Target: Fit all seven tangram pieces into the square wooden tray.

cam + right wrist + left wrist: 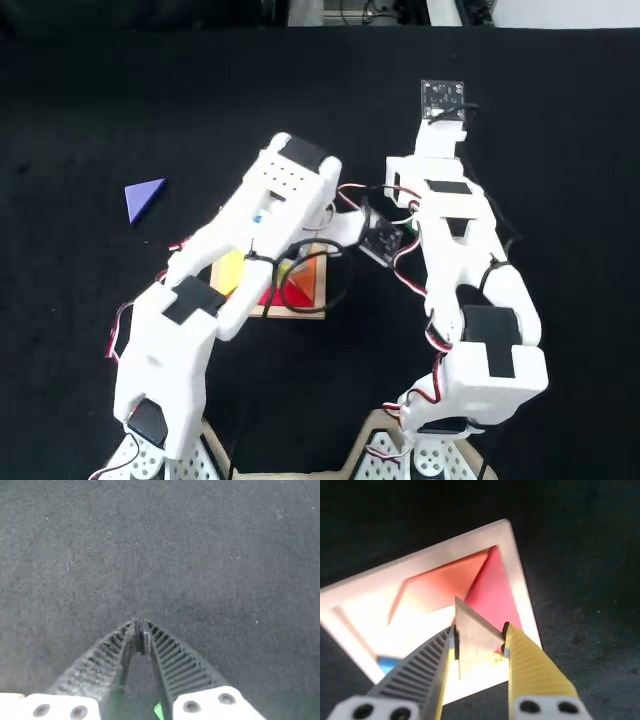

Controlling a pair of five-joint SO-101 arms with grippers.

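A: Left side, state of fingers?
B: Left gripper (479, 629) was clamped on a pale flat piece (472, 617), pointed corner away from the wrist, held over the square wooden tray (515, 575).
A: Edges inside the tray?
B: Orange parallelogram (445, 580) and red triangle (492, 587) met along one edge. Red lay against the rim at a corner. A blue piece (387, 662) sat by the opposite rim. Pale tray floor showed between them, under the held piece.
A: Right side?
B: Right gripper (140, 630) had its fingers pressed tip to tip, over the black worktop (200, 555).
A: Loose pieces?
B: Purple triangle (143, 198) lay well apart from the tray, worktop on every side of it.
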